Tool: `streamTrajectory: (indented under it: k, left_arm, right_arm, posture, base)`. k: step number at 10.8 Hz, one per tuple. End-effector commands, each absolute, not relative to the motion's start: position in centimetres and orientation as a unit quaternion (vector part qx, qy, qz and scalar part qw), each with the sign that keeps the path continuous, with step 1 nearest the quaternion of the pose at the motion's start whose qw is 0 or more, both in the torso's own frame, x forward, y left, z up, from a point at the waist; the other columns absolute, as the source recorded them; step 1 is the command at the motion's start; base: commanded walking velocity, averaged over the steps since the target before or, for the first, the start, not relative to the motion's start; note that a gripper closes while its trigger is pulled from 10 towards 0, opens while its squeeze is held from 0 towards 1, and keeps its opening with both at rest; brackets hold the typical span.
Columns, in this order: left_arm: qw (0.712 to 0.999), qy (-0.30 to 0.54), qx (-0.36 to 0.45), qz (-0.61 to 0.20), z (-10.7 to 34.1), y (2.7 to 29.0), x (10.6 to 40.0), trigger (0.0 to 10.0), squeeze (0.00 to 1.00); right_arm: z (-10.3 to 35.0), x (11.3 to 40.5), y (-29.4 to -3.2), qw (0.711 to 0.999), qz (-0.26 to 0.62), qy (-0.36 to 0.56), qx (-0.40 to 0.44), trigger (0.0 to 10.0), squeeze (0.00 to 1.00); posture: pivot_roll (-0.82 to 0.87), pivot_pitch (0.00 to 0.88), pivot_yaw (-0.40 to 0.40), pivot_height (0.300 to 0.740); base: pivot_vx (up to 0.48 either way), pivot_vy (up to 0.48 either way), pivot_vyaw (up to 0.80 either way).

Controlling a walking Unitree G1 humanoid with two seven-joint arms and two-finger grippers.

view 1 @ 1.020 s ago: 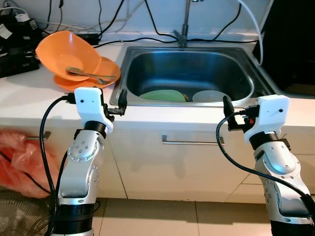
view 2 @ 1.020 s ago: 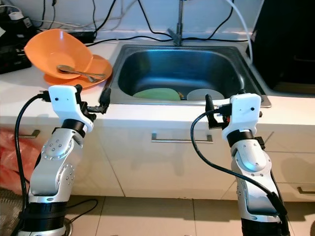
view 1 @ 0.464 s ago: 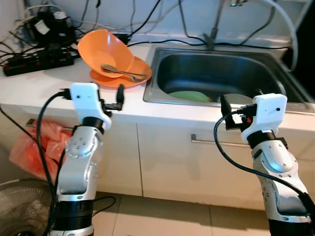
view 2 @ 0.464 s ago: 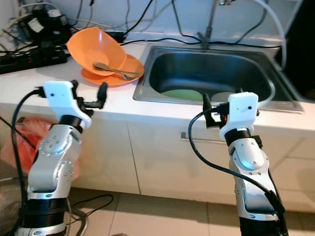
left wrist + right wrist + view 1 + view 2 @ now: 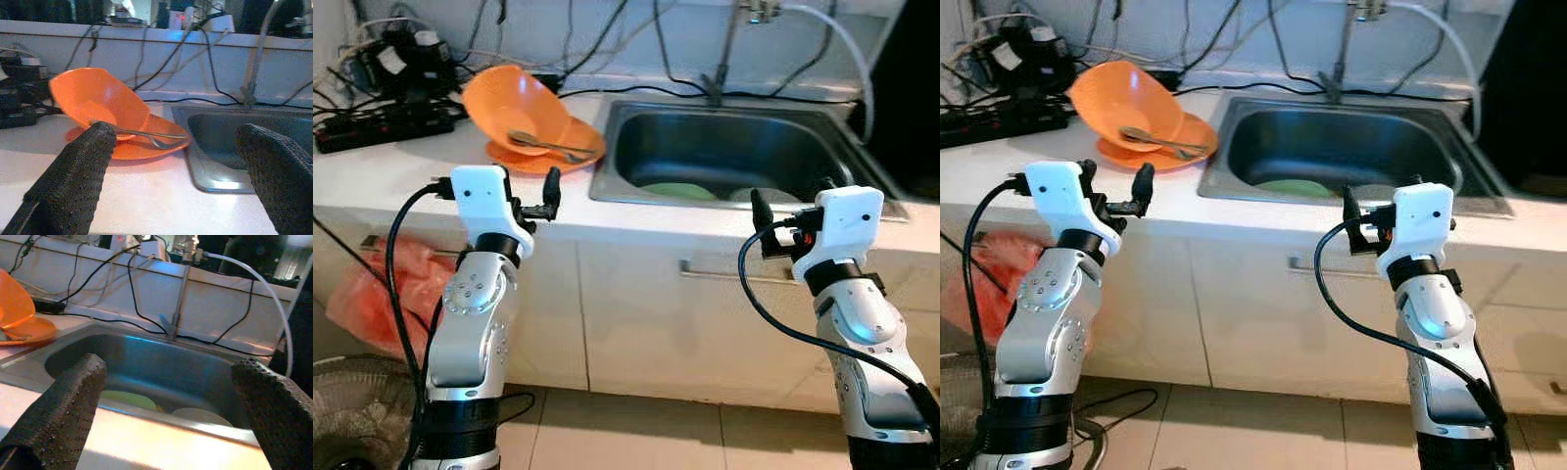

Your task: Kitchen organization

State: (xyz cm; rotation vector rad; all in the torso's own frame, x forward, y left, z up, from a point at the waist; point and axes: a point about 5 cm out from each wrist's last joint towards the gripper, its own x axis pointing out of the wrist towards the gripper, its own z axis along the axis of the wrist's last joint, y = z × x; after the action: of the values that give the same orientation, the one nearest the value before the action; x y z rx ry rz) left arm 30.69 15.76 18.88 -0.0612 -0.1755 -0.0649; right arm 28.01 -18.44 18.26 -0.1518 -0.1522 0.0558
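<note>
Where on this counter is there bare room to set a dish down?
The white counter is bare between the orange plate and its front edge. Crowded: the back corner with cables and power strip, and the sink, holding a green plate.

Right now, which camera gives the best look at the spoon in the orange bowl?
The left wrist view: the spoon lies close and sharp across the tipped orange bowl and plate. Both eye views show it small and far off; the right wrist view catches just the bowl's edge.
</note>
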Motion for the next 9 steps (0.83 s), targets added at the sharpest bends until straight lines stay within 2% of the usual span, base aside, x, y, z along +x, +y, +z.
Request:
streamTrajectory:
  k: [1, 4, 6, 9]
  left_arm:
    - [0.996, -0.080, -0.032, -0.032, 18.79, 15.69, 30.94, 10.0, 0.00]
    - [0.997, -0.070, -0.033, -0.026, 18.47, 15.76, 31.03, 10.0, 0.00]
    - [0.996, -0.081, -0.024, -0.038, 18.84, 15.43, 30.88, 10.0, 0.00]
    - [0.995, -0.083, -0.025, -0.039, 18.87, 15.42, 30.95, 10.0, 0.00]
  right_arm:
    - [18.44, 28.17, -18.45, 0.994, 0.029, -0.079, -0.075, 10.0, 0.00]
    - [18.37, 28.10, -18.46, 0.994, 0.027, -0.077, -0.077, 10.0, 0.00]
    - [18.33, 28.07, -18.51, 0.994, 0.026, -0.076, -0.078, 10.0, 0.00]
    - [18.24, 27.95, -18.58, 0.994, 0.023, -0.076, -0.077, 10.0, 0.00]
  posture:
    - [0.10, 0.000, 0.020, 0.740]
    - [0.09, 0.000, 0.020, 0.740]
    - [0.09, 0.000, 0.022, 0.740]
    - [0.09, 0.000, 0.027, 0.740]
  base:
    - [0.000, 0.480, 0.00]
    - [0.000, 0.480, 0.00]
    - [0.120, 0.000, 0.00]
    - [0.480, 0.000, 0.00]
